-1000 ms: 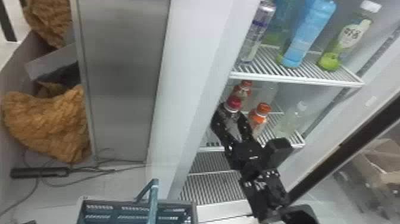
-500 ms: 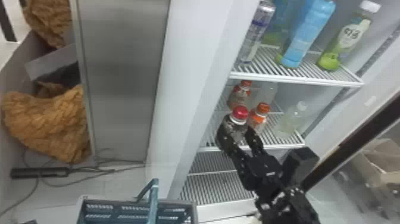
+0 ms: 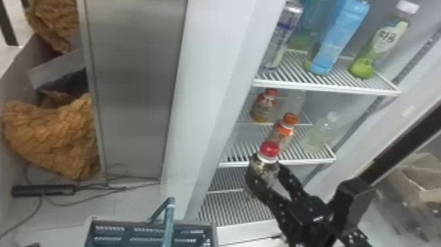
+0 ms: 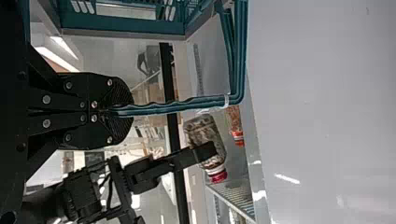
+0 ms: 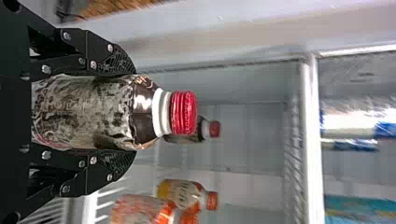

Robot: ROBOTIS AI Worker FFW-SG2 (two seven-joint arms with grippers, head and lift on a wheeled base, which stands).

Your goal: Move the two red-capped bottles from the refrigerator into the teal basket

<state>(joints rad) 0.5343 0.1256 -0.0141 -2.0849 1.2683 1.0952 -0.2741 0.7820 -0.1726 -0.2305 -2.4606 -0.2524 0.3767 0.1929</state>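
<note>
1. Gripping a red-capped bottle [image 3: 264, 174], my right jaws [image 3: 267, 163] stand parted to its body's width, one on each side, its cap clear of the tips.
2. I have it just outside the refrigerator, near the front edge of a wire shelf [image 3: 303, 161].
3. Another red-capped bottle [image 5: 214, 129] is deeper inside.
4. My left jaws [image 4: 112, 111] are closed around the handle [image 4: 168, 107] of the teal basket [image 4: 140, 24].

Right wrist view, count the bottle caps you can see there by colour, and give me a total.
Red caps: 2
Orange caps: 2
Total: 4
</note>
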